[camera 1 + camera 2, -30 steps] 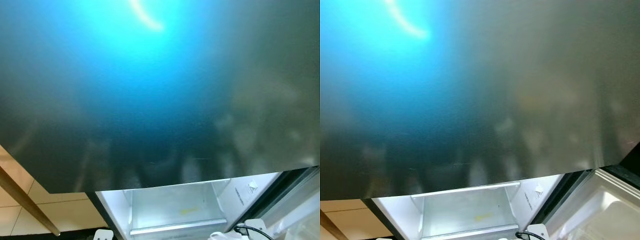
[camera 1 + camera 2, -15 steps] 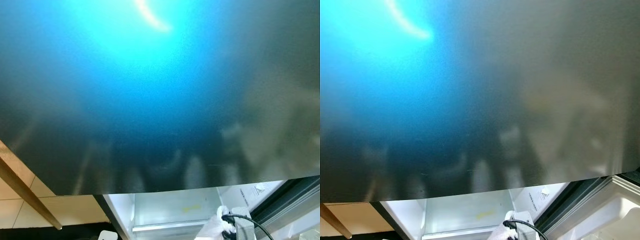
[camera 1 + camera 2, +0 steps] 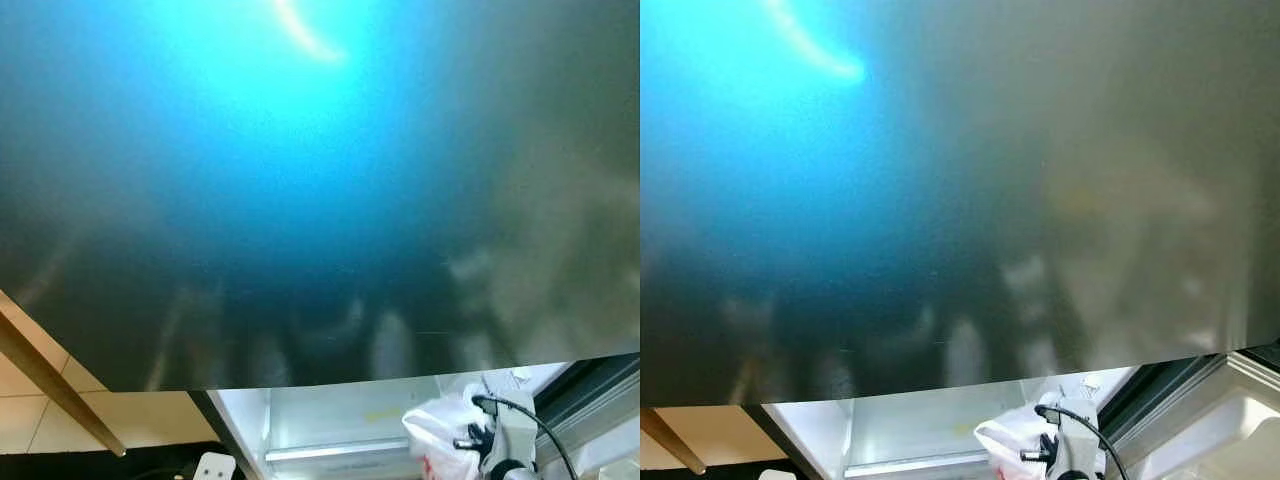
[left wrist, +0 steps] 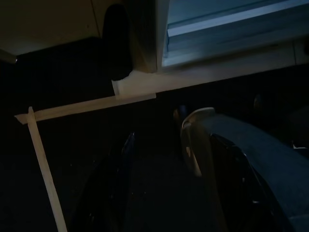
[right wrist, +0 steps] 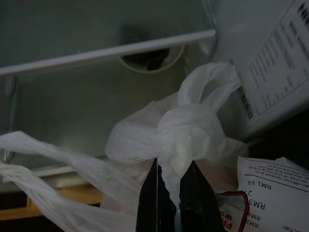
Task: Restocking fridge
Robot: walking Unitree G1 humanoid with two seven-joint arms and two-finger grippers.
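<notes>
Currently pinching knotted white plastic bag (image 5: 188,130) between pressed-together black fingers (image 5: 153,198) of right gripper (image 5: 170,193), low right, before open fridge compartment (image 3: 340,420) with glass shelf (image 5: 106,48). Bag bunched directly at fingertips, handles trailing. Left gripper (image 4: 164,193) hanging low over dark floor, fingers spread.

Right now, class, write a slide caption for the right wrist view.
Right gripper pinches a knotted white plastic bag before the open fridge's glass shelf.

A paper slip (image 5: 274,186) reads "RM1.64" and "RM3", seen upside down.
</notes>
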